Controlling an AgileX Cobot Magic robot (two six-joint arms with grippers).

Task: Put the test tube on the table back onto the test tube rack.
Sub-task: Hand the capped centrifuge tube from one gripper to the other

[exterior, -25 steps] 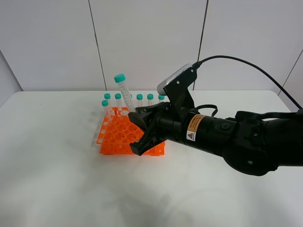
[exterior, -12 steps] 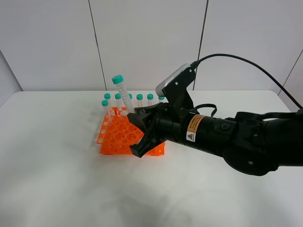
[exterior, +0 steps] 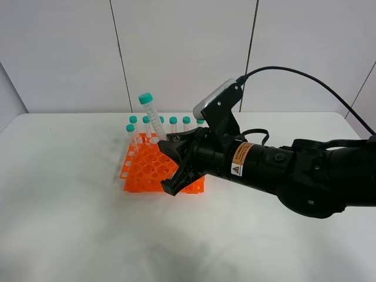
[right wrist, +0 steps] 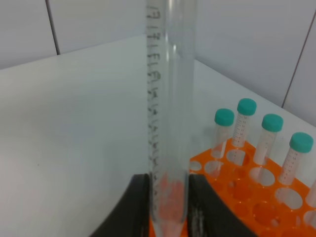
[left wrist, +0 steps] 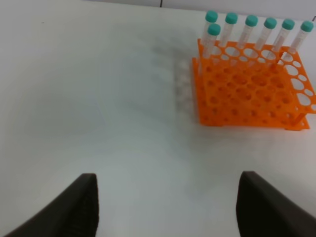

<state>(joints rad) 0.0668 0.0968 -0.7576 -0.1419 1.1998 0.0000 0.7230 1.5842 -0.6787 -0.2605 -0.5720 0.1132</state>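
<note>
1. The right gripper (right wrist: 169, 212) has its jaws closed narrow on the test tube (exterior: 151, 117), pinching it low on the clear barrel, just above the tapered tip.
2. From that grip the tube's long axis runs nearly upright. Its teal cap (exterior: 145, 98) is on top and leans a little to the left of the exterior view, so the tip points down.
3. The tube is off the table (exterior: 70, 205) and over the test tube rack (exterior: 147, 170). The tip is well above the rack's height, nearer the exterior camera than the row of seated capped tubes (exterior: 173, 120).
4. Orange shows through the tip in the right wrist view, but I cannot tell whether it lines up with a free hole.
5. The coming move looks like straightening the lean and lowering along the tube's axis into an empty hole.
6. The left gripper (left wrist: 168, 207) stands wide and holds nothing, well apart from the rack, so the right arm is the nearer one.
</note>
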